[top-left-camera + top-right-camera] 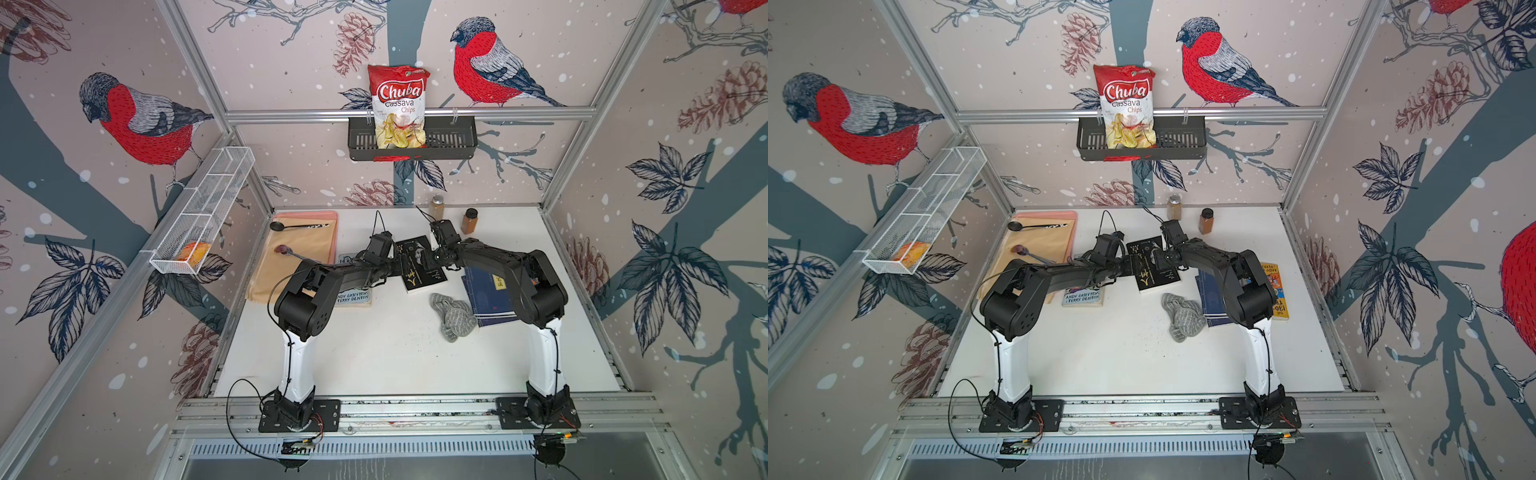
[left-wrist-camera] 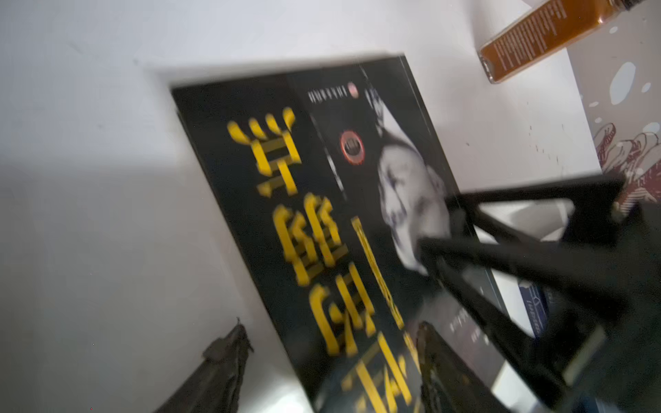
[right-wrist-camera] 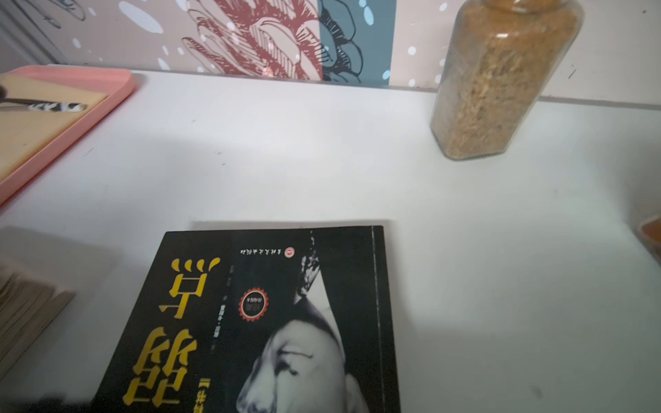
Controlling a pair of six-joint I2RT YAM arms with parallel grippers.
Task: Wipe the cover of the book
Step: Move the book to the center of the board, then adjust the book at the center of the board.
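Both top views: black book (image 1: 419, 266) with yellow characters lies flat near the centre of the table (image 1: 374, 353), a little toward 12 o'clock. Grey cloth (image 1: 453, 318) is crumpled at the book's 5 o'clock, apart from it, in neither claw. Left wrist view: left gripper (image 2: 332, 330) spread wide, straddling the book's 9 o'clock edge. Right gripper (image 2: 438, 225) has fingers parted and empty, tips over the cover's pale face.
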